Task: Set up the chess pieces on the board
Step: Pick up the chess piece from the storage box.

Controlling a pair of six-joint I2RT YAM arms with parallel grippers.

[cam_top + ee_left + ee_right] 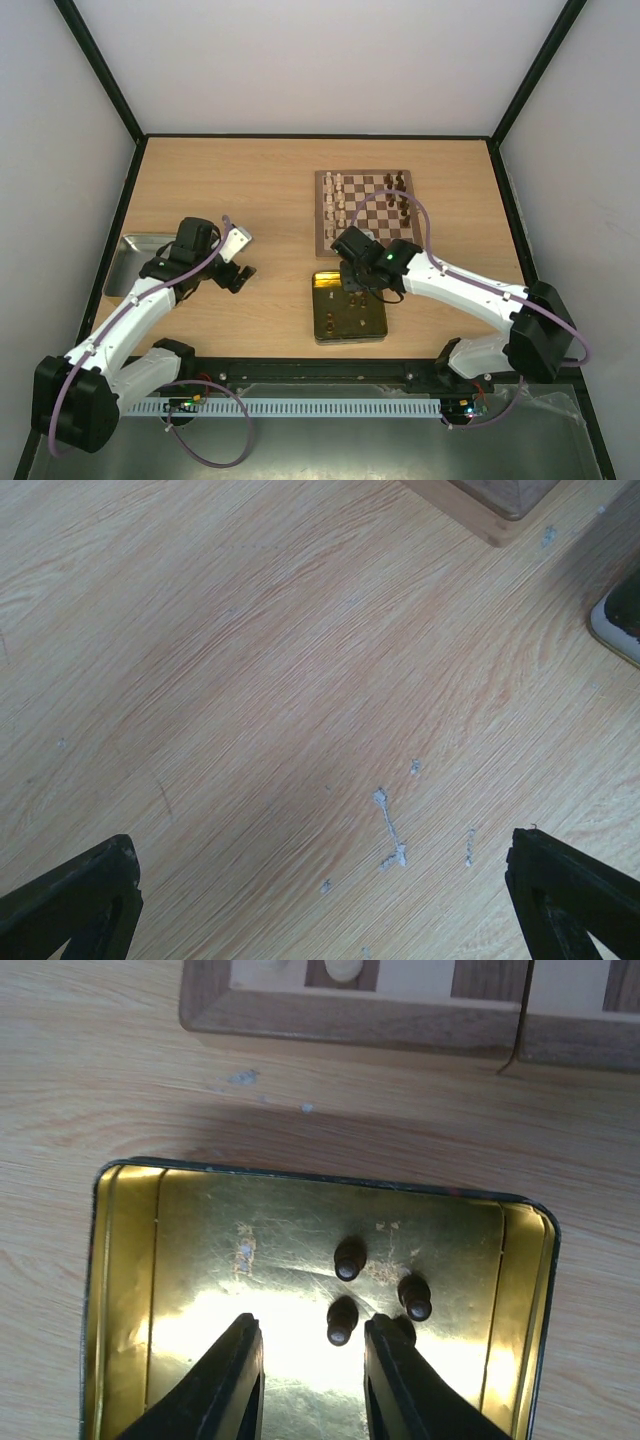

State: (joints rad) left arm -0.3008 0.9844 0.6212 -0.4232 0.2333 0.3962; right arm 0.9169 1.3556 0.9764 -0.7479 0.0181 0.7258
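Observation:
The chessboard (321, 215) lies at the back right of the table. Cream pieces (338, 195) stand along its left side and dark pieces (400, 185) along its right. In the right wrist view the board's near border (350, 1012) runs along the top. My right gripper (310, 1325) is part open above the gold tin (125, 1290). One dark brown piece (341, 1322) stands below its fingertips, nearer the right finger (395, 1380). Two more dark pieces (349, 1258) (415, 1298) stand just beyond. My left gripper (320, 840) is wide open and empty over bare table.
The gold tin (322, 325) sits just in front of the board. A grey metal tray (125, 262) lies at the table's left edge, beside my left arm. A corner of the board (480, 505) shows in the left wrist view.

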